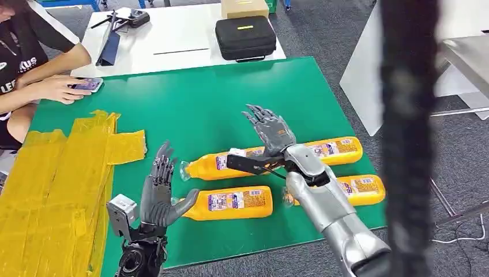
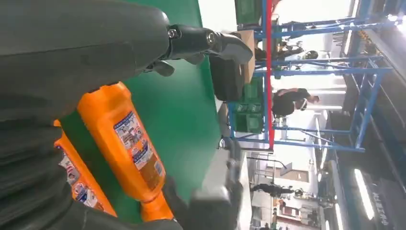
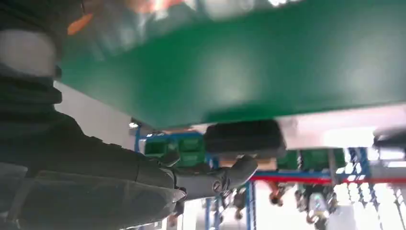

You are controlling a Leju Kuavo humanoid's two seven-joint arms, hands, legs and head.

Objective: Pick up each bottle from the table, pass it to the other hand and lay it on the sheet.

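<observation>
Head view: four orange bottles lie on the green worktop (image 1: 190, 104); the right hand (image 1: 270, 128), fingers spread and empty, hovers over the far-row bottle (image 1: 230, 163), likely to grasp it, while the open left hand (image 1: 160, 193) waits beside the near bottle (image 1: 230, 203), yellow sheet (image 1: 52, 184) to its left.

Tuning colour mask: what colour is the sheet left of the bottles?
Yellow sheet, clearest in head view.

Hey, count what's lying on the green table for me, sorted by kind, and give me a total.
Orange bottles: 4
Yellow sheet: 1
Phone, under a person's hand: 1
Total: 6
</observation>
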